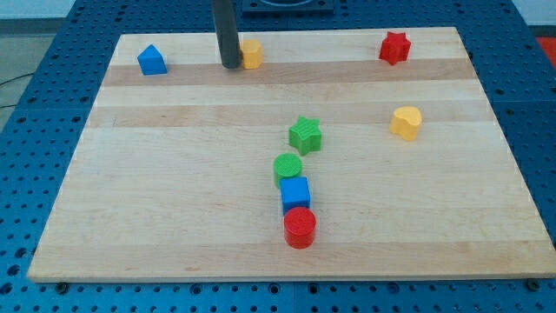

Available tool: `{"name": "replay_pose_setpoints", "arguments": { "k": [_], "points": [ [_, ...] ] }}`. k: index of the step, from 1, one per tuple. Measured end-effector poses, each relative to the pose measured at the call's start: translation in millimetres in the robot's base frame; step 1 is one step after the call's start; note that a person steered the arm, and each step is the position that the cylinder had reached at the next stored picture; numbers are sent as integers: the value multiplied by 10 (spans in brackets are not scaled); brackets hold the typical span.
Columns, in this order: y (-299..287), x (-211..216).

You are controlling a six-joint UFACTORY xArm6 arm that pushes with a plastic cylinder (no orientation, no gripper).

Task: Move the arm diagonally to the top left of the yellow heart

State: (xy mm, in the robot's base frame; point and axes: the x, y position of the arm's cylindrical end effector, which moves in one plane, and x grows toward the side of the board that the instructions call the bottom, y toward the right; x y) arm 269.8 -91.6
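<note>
The yellow heart [406,122] lies on the right part of the wooden board. My tip [230,65] is near the view's top, far to the upper left of the heart. It stands just left of a yellow block [252,54], close to it or touching it; the rod hides part of that block.
A blue house-shaped block [152,60] sits at the top left. A red star [394,47] sits at the top right. A green star [305,135], a green cylinder [287,167], a blue cube [295,193] and a red cylinder [300,227] run down the board's middle.
</note>
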Motion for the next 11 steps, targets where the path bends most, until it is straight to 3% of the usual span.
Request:
{"name": "replay_pose_setpoints", "arguments": {
  "k": [6, 8, 10, 11],
  "points": [
    [-492, 0],
    [-503, 325],
    [205, 551],
    [948, 617]
  ]
}}
